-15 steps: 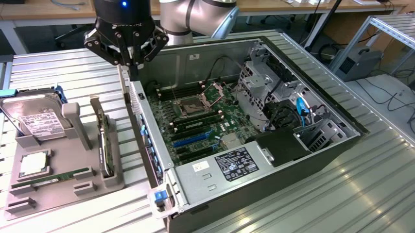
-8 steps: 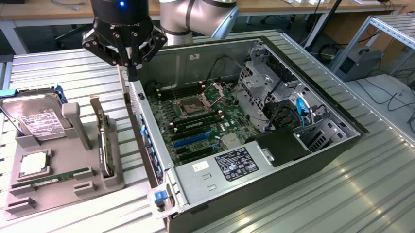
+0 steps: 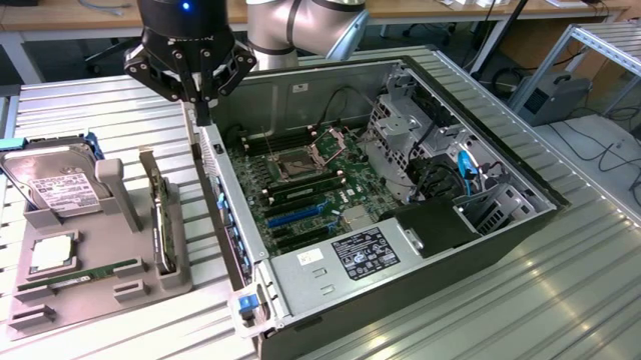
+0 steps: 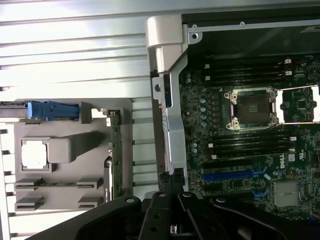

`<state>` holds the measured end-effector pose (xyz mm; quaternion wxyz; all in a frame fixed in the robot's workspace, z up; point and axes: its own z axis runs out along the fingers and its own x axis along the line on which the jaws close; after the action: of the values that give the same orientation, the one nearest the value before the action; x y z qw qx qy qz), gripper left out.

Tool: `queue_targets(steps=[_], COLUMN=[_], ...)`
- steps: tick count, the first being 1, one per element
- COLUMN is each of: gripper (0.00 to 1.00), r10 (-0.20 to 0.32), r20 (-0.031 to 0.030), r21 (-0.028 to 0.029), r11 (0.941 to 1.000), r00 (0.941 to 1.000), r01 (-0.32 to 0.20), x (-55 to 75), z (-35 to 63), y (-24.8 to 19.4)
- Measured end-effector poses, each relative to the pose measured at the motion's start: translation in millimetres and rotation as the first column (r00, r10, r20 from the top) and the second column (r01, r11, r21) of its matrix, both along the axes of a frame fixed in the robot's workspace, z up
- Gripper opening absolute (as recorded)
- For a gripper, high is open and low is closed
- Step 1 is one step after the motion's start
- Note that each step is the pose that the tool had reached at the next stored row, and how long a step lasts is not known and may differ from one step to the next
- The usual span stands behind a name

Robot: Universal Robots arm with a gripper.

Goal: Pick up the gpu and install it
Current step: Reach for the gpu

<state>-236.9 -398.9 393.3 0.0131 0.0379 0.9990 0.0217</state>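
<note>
Tool (image 3: 203,114) closed nr case wall (image 3: 218,196); gpu (image 4: 116,155) thin, green-edged, upright.

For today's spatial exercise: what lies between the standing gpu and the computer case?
Between gpu and computer case: the holder's rim, then bare slatted table, in both views.

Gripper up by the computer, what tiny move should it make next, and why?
The gripper is shut, looks empty, and hangs above the edge of the case. The gpu stands on edge in its holder, untouched. So the best small move is probably a slide toward the exterior view's left, to get above the gpu.
</note>
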Motion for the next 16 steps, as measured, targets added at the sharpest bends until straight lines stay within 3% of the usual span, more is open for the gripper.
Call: queue_targets(steps=[16], gripper=[0.11], r10=[0.000], r20=[0.0000], r21=[0.0000], r11=[1.0000], r00=[1.0000], r01=[0.000], x=[-4.3], z=[0.0], y=[0.0])
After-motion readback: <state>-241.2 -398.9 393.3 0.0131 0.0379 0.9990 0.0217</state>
